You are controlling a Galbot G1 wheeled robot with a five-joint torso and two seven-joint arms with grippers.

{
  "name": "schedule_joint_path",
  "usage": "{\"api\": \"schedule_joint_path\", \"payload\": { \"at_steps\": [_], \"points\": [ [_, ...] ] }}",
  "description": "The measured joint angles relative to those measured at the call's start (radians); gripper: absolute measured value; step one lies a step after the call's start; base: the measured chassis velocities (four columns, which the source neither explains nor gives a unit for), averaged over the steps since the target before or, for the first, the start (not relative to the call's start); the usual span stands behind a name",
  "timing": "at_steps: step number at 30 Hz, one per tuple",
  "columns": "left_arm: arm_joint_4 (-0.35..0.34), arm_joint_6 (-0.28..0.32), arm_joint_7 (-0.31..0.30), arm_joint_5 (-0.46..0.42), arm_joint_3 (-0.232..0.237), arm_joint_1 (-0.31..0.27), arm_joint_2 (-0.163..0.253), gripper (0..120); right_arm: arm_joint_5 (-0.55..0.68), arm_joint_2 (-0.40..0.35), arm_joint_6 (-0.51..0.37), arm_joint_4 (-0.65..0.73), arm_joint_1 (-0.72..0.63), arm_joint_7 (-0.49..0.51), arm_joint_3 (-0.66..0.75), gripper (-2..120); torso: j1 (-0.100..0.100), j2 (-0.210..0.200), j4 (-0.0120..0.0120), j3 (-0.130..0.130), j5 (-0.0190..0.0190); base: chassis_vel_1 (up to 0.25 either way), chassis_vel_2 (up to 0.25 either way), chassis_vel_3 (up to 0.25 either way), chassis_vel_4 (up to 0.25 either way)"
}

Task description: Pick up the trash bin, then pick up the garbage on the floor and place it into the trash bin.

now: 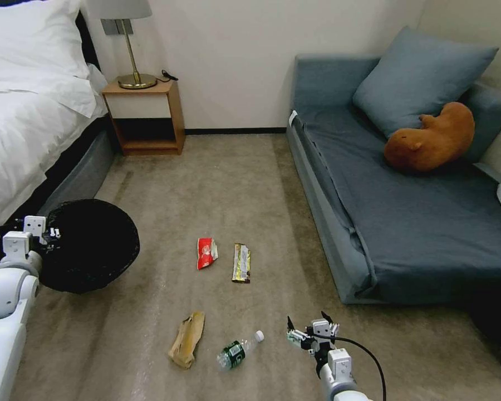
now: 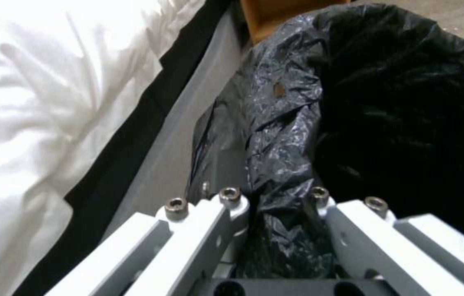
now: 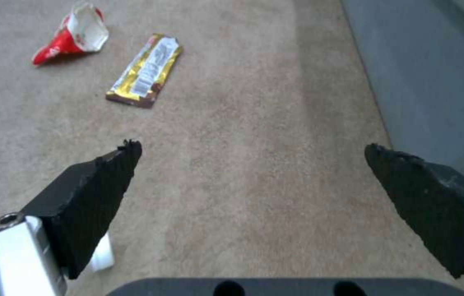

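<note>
Right gripper point(image 1: 306, 326) low over the carpet, its 2 fingers spread apart with nothing between them.

The clear bottle point(image 1: 239, 349) with green label lies just to its left on the carpet point(image 1: 234, 189), and the crumpled brown paper wrapper point(image 1: 187, 338) lies further left. Beyond them sit the red-and-white snack packet point(image 1: 206, 252) and the gold-brown bar wrapper point(image 1: 241, 263), side by side and apart. The left gripper point(image 1: 49, 233) is closed on the bag-lined rim of the trash bin point(image 1: 89, 245), which is tilted with its opening facing the camera, beside the bed point(image 1: 28, 111). A grey sofa point(image 1: 406, 223) stands at right, holding a brown plush toy point(image 1: 431, 139).
</note>
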Motion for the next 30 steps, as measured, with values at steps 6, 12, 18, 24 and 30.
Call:
{"api": "schedule_joint_path", "payload": {
  "at_steps": [6,12,18,24,30],
  "points": [
    [-0.030,-0.002,0.000,-0.001,-0.012,0.025,-0.014,5,-0.004,0.001,-0.026,-0.027,0.050,-0.009,-0.007,100,0.000,0.000,0.0005,0.000,0.0013,-0.094,0.086,0.087,-0.101],
    [-0.089,-0.003,0.000,-0.001,-0.035,0.072,-0.035,5,0.002,-0.010,-0.042,-0.090,0.122,-0.024,-0.040,100,0.000,0.000,0.0009,0.000,0.0009,-0.089,0.090,0.090,-0.087],
    [-0.176,0.002,0.000,0.003,-0.066,0.122,-0.058,5,0.039,-0.066,-0.054,-0.165,0.201,-0.040,-0.164,100,0.000,0.000,0.0009,0.000,0.0007,-0.072,0.059,0.072,-0.067],
    [-0.244,0.010,-0.001,0.008,-0.099,0.165,-0.070,5,-0.074,-0.216,0.023,-0.195,0.250,-0.134,-0.426,100,0.000,0.000,0.0026,0.000,0.0017,-0.010,0.005,0.007,-0.010],
    [-0.276,0.017,-0.002,0.029,-0.109,0.179,-0.099,5,-0.195,-0.334,0.052,-0.211,0.310,-0.200,-0.515,100,0.000,0.000,0.0007,0.000,0.0016,0.000,0.000,0.000,0.000]
  ]
}}
